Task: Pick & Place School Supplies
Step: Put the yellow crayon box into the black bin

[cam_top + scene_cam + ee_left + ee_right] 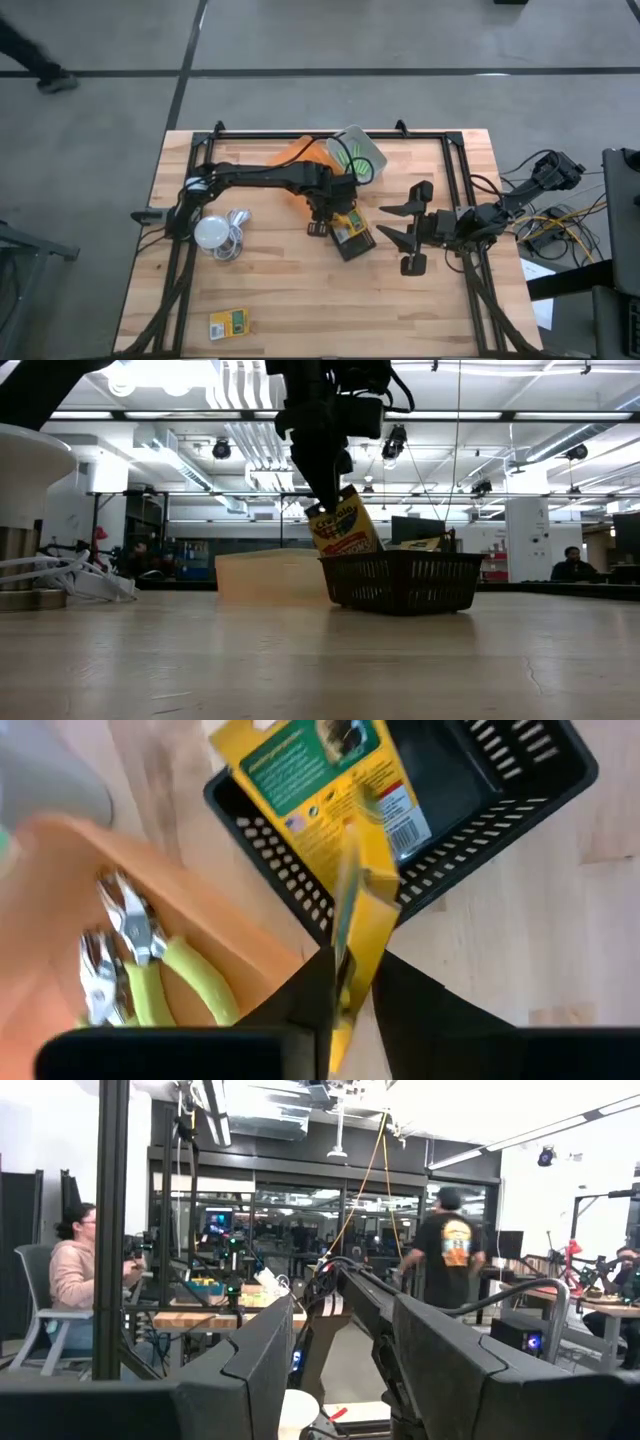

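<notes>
My left gripper (330,210) hangs over a black mesh basket (356,245) at mid-table, shut on a yellow-and-green printed box (348,528). In the left wrist view a second printed box (310,770) leans over the basket's rim (260,830). Two green-handled pliers (140,975) lie in the orange bin (215,935). Another printed box (230,322) lies flat near the table's near edge. Lime-green sticks (358,160) sit in the grey bin. My right gripper (402,225) waits open at the table's right, touching nothing. My left gripper pinches the printed box between its two fingers (315,995) at the box's upper end (322,512). It comes from above, pointing down. The box hangs tilted below the fingers. Its lower end (360,548) dips behind the basket's rim; whether it rests there I cannot tell.
A white round thing with a coiled cable (218,235) sits left of the basket. The orange bin (298,158) and grey bin (360,150) stand at the far side. A metal frame (455,170) borders the table. People show in the room beyond.
</notes>
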Available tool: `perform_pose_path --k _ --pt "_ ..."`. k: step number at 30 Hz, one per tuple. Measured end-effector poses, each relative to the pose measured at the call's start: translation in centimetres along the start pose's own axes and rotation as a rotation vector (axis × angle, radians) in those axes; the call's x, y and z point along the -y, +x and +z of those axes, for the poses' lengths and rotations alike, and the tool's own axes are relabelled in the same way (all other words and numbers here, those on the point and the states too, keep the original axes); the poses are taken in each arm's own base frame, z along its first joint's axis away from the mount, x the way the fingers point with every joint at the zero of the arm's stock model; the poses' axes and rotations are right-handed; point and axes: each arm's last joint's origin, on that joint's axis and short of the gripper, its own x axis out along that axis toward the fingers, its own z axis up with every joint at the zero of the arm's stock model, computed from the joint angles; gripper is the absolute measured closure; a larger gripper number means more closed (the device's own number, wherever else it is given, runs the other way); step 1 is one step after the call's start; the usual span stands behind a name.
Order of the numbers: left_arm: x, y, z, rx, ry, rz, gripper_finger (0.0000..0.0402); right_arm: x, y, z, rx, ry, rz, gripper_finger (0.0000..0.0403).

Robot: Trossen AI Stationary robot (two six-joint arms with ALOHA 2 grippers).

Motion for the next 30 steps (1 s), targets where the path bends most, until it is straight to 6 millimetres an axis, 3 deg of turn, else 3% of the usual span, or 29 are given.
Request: perform_pose_path --k 11,21,25,30 --pt "0.6 -0.1 1.7 0.151 0.132 0.051 0.0317 0.0 0.0 0.0 -0.001 -0.001 0.000 0.0234" --pt "0.3 -0.4 2.5 0.211 0.102 0.141 0.0312 -0.1 0.0 -0.5 -0.039 -0.006 0.000 0.0234" --pt "0.0 -1.8 2.8 0.214 0.046 0.199 0.0312 -0.1 0.0 -0.5 -0.041 -0.010 0.001 0.0234" --pt "-0.4 -5.4 3.4 0.229 0.024 0.319 0.0312 -0.1 0.0 -0.5 -0.041 -0.042 0.002 0.0234"
